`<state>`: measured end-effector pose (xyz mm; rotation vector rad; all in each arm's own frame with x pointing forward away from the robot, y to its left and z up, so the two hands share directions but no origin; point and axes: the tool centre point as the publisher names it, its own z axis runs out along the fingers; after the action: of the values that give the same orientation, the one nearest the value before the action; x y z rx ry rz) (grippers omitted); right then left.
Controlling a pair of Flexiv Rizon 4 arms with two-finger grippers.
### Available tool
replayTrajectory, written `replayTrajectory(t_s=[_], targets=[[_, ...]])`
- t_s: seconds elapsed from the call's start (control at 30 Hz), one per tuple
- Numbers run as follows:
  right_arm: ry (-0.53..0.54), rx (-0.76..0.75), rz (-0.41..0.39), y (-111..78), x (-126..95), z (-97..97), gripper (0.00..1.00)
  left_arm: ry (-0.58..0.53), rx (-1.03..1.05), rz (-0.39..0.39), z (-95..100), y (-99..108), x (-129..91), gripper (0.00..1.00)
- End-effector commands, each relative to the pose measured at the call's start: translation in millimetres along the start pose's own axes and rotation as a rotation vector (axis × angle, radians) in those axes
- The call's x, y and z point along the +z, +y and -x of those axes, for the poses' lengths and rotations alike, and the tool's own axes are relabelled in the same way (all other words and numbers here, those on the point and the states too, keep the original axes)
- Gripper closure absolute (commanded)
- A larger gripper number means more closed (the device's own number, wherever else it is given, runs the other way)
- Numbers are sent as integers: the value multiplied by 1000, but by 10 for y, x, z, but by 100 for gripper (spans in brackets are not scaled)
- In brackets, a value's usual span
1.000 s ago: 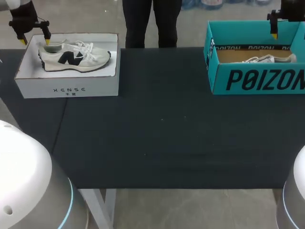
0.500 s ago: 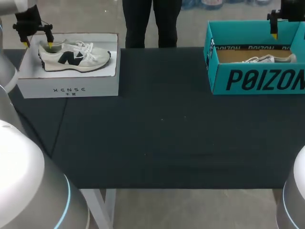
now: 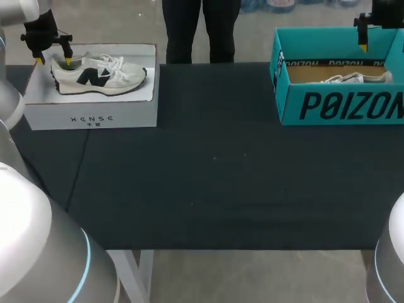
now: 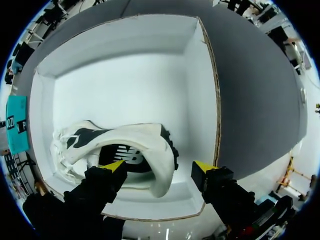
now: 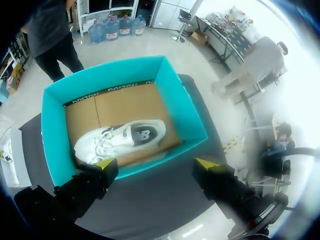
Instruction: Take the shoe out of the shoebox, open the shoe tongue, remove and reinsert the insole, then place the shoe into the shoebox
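Note:
A white sneaker (image 3: pixel 100 74) with a black logo stands upright in the white shoebox (image 3: pixel 88 113) at the table's far left. My left gripper (image 3: pixel 54 61) hangs over its heel. In the left wrist view the gripper (image 4: pixel 159 167) is open and straddles the heel (image 4: pixel 162 150): one fingertip (image 4: pixel 114 166) is over the shoe's opening, and the other stands apart outside the heel. At the far right, my right gripper (image 5: pixel 156 164) is open above the teal shoebox (image 3: pixel 341 104), one yellow fingertip (image 3: pixel 363 47) showing. A second white shoe (image 5: pixel 120 140) lies inside.
The black table (image 3: pixel 214 170) stretches between the two boxes. A person stands behind the table's far edge, between the boxes, touching nothing. The white box's walls (image 4: pixel 210 100) rise close around the left gripper.
My left gripper has moved right and down onto the shoe's heel, and its fingers have drawn slightly closer together. The right arm has kept still.

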<state>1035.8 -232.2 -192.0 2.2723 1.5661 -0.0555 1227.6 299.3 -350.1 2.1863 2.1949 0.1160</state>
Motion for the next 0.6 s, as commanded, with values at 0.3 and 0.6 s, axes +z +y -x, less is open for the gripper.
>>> replayTrajectory(t_s=[0.3, 0.6], targets=[[0, 1, 2, -5, 0, 2, 0, 7, 8, -102, -5, 164, 93, 56], [0, 1, 2, -5, 0, 2, 0, 13, 9, -95, -1, 166, 115, 96]])
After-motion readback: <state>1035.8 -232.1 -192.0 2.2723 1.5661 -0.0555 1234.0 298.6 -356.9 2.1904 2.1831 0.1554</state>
